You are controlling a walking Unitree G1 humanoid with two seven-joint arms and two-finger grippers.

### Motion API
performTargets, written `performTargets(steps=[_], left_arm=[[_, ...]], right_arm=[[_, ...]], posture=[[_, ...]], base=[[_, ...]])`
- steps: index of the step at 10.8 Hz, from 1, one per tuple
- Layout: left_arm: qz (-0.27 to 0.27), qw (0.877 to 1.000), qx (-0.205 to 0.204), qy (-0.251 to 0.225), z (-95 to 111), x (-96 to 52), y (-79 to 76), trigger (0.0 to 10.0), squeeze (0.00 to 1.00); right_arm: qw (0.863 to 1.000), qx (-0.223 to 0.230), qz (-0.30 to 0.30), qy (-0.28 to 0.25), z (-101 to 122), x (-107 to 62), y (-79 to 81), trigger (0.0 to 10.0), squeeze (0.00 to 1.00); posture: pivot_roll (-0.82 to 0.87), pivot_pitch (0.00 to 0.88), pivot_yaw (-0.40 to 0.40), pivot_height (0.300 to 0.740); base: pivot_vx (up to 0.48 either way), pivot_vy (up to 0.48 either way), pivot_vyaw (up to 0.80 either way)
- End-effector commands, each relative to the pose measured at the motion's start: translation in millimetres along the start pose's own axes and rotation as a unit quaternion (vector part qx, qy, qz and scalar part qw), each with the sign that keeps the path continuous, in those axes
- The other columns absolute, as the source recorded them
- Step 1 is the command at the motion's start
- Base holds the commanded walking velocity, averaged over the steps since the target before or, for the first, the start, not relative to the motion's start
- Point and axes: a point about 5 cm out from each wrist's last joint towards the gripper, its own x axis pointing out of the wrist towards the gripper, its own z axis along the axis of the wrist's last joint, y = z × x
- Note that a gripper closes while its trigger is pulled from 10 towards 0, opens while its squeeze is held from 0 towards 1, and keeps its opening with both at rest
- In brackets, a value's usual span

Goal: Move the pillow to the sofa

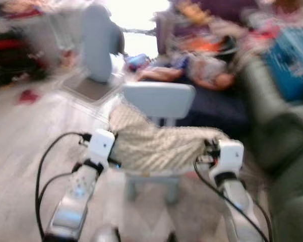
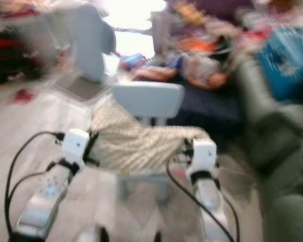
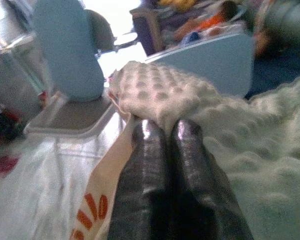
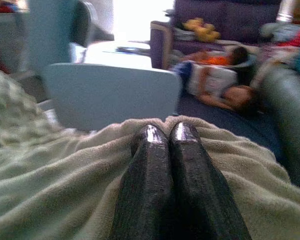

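Both grippers are pinched tight on the pillow [image 1: 151, 143]: the left gripper [image 3: 165, 131] has its fingers closed on one end of the bumpy cream fabric, the right gripper [image 4: 164, 134] clamped on the other end. So the pillow hangs between them, up off the floor, in front of a small light-blue chair [image 1: 159, 101]. The grey-green sofa [image 1: 282, 146] is off to the right. I'd say pickup's done; carrying over and dropping it is left.

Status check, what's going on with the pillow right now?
Left gripper and right gripper both shut on pillow, one at each end. Pillow held up in front of the robot. Small chair directly ahead; sofa to the right.
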Motion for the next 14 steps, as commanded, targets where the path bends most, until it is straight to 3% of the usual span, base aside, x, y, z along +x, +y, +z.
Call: performTargets(steps=[1,3,4,5,6,7,8,9,10,11,12,13,14], left_arm=[[-0.007,1.000,-0.003,0.005,-1,-5.4,-3.4,10.0,0.00],[-0.007,1.000,-0.010,0.019,-6,-25.2,-5.9,10.0,0.00],[-0.016,0.999,-0.015,0.030,-13,-33.1,-7.3,10.0,0.00],[-0.015,0.998,-0.012,0.056,-31,-41.9,-10.3,10.0,0.00],[-0.003,0.998,-0.013,0.057,-29,-44.9,-9.9,10.0,0.00],[-0.007,0.998,-0.003,0.066,-28,-52.0,-12.8,10.0,0.00],[0.005,0.997,-0.009,0.071,-26,-57.2,-6.1,10.0,0.00],[0.008,0.998,-0.008,0.058,-15,-48.8,0.5,10.0,0.00],[0.006,1.000,-0.001,0.026,-11,-27.0,5.1,10.0,0.00],[0.035,0.997,0.050,0.037,-15,-14.6,14.8,10.0,0.00],[0.038,0.999,0.013,0.004,9,-4.1,21.8,10.0,0.00],[0.039,0.998,0.044,0.009,2,3.0,22.9,10.0,0.00],[0.046,0.999,0.021,-0.007,10,6.1,24.9,10.0,0.00]], right_arm=[[1.000,0.001,-0.006,-0.009,4,-4.1,-5.0,10.0,0.00],[1.000,0.001,-0.007,0.002,4,-16.9,-10.6,10.0,0.00],[1.000,0.009,-0.007,0.020,-4,-24.9,-9.7,10.0,0.00],[0.998,0.023,-0.015,0.060,-26,-35.4,-7.5,10.0,0.00],[0.997,0.013,-0.010,0.076,-30,-42.8,-8.3,10.0,0.00],[0.997,0.013,-0.009,0.077,-27,-48.9,-12.3,10.0,0.00],[0.998,0.007,-0.010,0.065,-18,-43.8,-14.7,10.0,0.00],[0.999,0.006,-0.016,0.044,-5,-26.0,-15.6,10.0,0.00],[0.999,0.035,-0.023,-0.008,10,-1.0,-13.0,10.0,0.00],[0.998,0.018,-0.058,0.009,8,4.1,-20.9,10.0,0.00],[0.999,0.039,-0.024,-0.018,28,7.6,-13.5,10.0,0.00],[1.000,0.013,-0.024,-0.008,16,9.7,-14.6,10.0,0.00],[0.997,0.053,-0.054,-0.011,15,12.7,-18.0,10.0,0.00]], posture=[[0.00,0.038,0.000,0.740],[0.00,0.092,-0.021,0.740],[0.01,0.095,-0.028,0.740],[0.00,0.110,-0.037,0.740],[0.02,0.144,-0.042,0.740],[0.04,0.146,-0.044,0.740],[0.03,0.155,-0.039,0.740],[0.01,0.168,-0.009,0.740],[0.00,0.165,-0.008,0.740],[0.01,0.084,-0.012,0.740],[0.01,0.074,-0.010,0.740],[0.01,0.044,0.009,0.740],[0.02,0.003,0.018,0.740]], base=[[-0.247,0.000,0.00],[-0.122,0.000,0.00],[0.000,0.000,0.00],[0.000,0.000,0.00],[0.000,0.000,0.00],[0.000,0.000,0.00],[0.000,0.000,0.00],[0.000,0.000,0.00],[0.000,0.000,0.00],[0.000,0.000,0.00],[0.000,0.000,0.00],[0.000,0.000,0.00],[0.000,0.000,0.00]])
